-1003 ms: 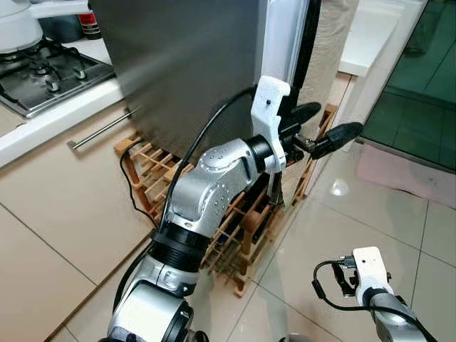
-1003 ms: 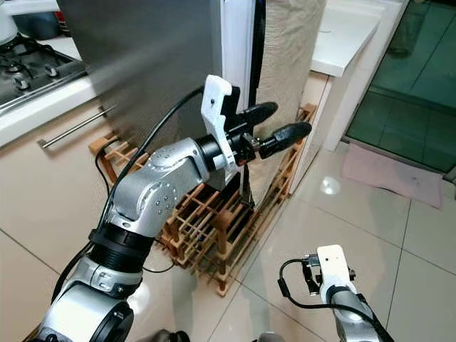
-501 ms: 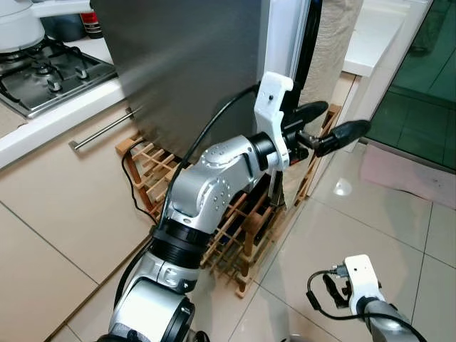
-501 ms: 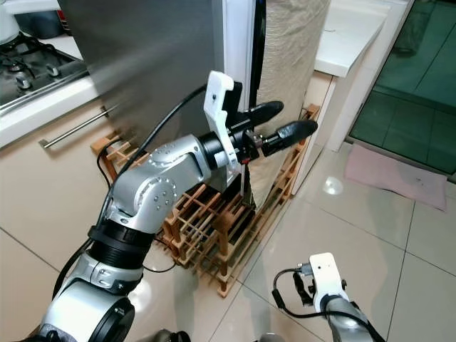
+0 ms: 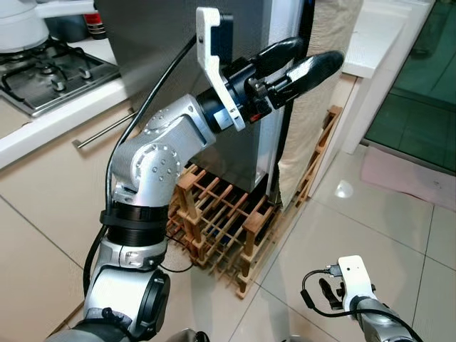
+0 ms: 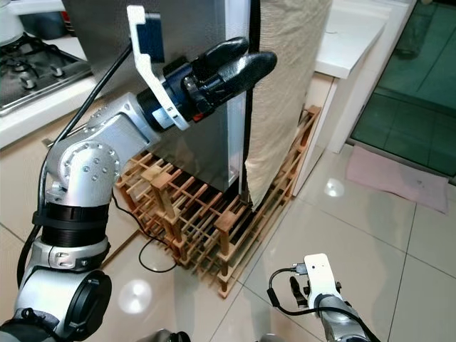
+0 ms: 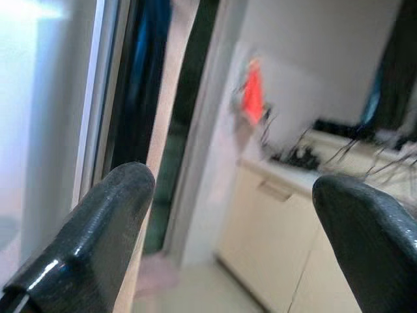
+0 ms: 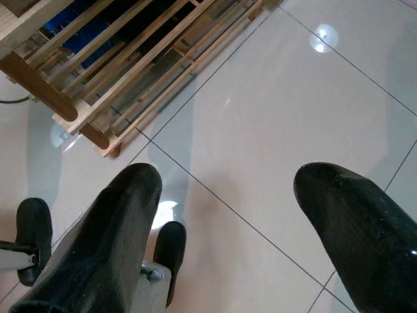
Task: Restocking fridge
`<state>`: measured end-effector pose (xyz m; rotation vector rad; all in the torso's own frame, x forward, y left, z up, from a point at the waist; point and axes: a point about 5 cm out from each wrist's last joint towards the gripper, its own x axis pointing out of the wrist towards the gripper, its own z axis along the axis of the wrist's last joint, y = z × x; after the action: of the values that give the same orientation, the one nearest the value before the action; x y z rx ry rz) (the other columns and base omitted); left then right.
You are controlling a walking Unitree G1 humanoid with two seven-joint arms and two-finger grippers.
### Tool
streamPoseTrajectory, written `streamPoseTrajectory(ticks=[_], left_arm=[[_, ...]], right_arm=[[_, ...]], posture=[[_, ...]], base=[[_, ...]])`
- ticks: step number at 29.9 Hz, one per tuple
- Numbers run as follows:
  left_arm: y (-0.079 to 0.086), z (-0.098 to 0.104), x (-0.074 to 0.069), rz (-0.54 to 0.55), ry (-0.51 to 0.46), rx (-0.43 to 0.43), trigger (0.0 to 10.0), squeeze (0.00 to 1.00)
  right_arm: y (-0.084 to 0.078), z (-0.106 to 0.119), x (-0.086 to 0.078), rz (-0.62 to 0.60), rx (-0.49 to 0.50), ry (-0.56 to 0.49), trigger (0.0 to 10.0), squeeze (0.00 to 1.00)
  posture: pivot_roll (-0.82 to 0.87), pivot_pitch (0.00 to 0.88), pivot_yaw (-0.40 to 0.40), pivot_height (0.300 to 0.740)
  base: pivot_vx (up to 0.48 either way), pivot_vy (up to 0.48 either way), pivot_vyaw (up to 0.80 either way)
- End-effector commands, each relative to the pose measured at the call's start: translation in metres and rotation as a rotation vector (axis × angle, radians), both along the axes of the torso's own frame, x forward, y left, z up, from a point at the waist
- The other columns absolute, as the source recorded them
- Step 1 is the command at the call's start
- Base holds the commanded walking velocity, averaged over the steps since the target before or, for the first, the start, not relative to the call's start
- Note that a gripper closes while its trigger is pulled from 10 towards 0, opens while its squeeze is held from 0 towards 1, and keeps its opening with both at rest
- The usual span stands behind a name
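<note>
Since 1 second ago left gripper (image 5: 303, 60) has risen, fingers apart, at steel fridge (image 5: 178, 64) door edge, right gripper (image 8: 228, 241) spread above floor.

A wooden rack (image 5: 228, 221) stands on the floor before the fridge (image 5: 178, 71), stove (image 5: 50, 68) to its left.

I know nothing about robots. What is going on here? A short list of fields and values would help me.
Place: kitchen, tiled floor
Fridge: steel, door shut
Left gripper: raised at the fridge door's edge, fingers open, holding nothing
Right gripper: hangs low over the floor, open, empty
Wooden rack: on the floor at the fridge's foot
Stove: on the counter, robot's left
</note>
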<state>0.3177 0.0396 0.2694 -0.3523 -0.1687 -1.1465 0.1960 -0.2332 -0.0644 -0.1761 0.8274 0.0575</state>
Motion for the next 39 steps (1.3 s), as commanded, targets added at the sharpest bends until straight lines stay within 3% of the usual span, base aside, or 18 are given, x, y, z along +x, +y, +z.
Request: streamPoseTrajectory(ticks=[1,5,7,11,21,25,29,30,34,37,39], left_arm=[[-0.012,-0.013,0.001,0.037,-0.005,0.076,10.0,0.0],[-0.018,-0.024,0.004,0.081,0.002,0.119,10.0,0.0],[-0.028,-0.044,0.011,0.135,0.027,0.173,10.0,0.0],[-0.034,-0.053,0.014,0.156,0.056,0.188,10.0,0.0],[-0.043,-0.056,0.017,0.177,0.065,0.184,10.0,0.0],[-0.035,-0.038,0.012,0.143,0.004,0.127,10.0,0.0],[-0.026,-0.04,0.006,0.131,-0.057,0.17,10.0,0.0],[-0.026,-0.04,0.006,0.131,-0.057,0.17,10.0,0.0],[0.006,-0.063,0.003,0.182,-0.005,0.232,10.0,0.0],[0.027,-0.066,0.002,0.249,0.053,0.18,10.0,0.0],[0.032,-0.063,-0.001,0.261,0.056,0.154,10.0,0.0]], right_arm=[[-0.001,0.0,0.0,0.006,-0.007,0.007,10.0,0.0],[-0.002,0.0,0.0,0.007,-0.01,0.005,10.0,0.0],[-0.002,0.001,0.001,0.005,-0.02,-0.001,10.0,0.0],[-0.003,0.001,0.001,0.003,-0.022,-0.003,10.0,0.0],[-0.002,0.0,-0.001,-0.004,-0.019,-0.001,10.0,0.0],[-0.001,-0.002,-0.003,-0.009,-0.017,0.004,10.0,0.0],[-0.001,0.0,-0.001,-0.02,-0.033,-0.022,10.0,0.0],[-0.001,0.0,-0.001,-0.02,-0.033,-0.022,10.0,0.0],[0.001,0.001,0.0,-0.025,-0.023,-0.039,10.0,0.0],[0.001,0.0,-0.001,-0.028,-0.018,-0.034,10.0,0.0],[0.001,0.0,-0.001,-0.026,-0.018,-0.033,10.0,0.0]], posture=[[-0.19,0.0,0.05,0.732],[-0.19,0.0,0.049,0.732],[-0.2,0.0,0.051,0.732],[-0.2,0.0,0.055,0.732],[-0.21,0.0,0.061,0.732],[-0.21,0.0,0.064,0.732],[-0.21,0.0,0.068,0.732],[-0.21,0.0,0.068,0.732],[-0.2,0.0,0.072,0.732],[-0.19,0.0,0.065,0.732],[-0.18,0.0,0.059,0.732]], base=[[0.0,0.0,0.0],[0.0,0.0,0.0],[0.0,0.0,0.0],[0.0,0.0,0.0],[0.0,0.0,0.0],[0.0,0.0,0.0],[0.0,0.0,0.0],[0.0,0.0,0.0],[0.0,0.0,0.0],[0.0,0.0,0.0],[0.0,0.0,0.0]])
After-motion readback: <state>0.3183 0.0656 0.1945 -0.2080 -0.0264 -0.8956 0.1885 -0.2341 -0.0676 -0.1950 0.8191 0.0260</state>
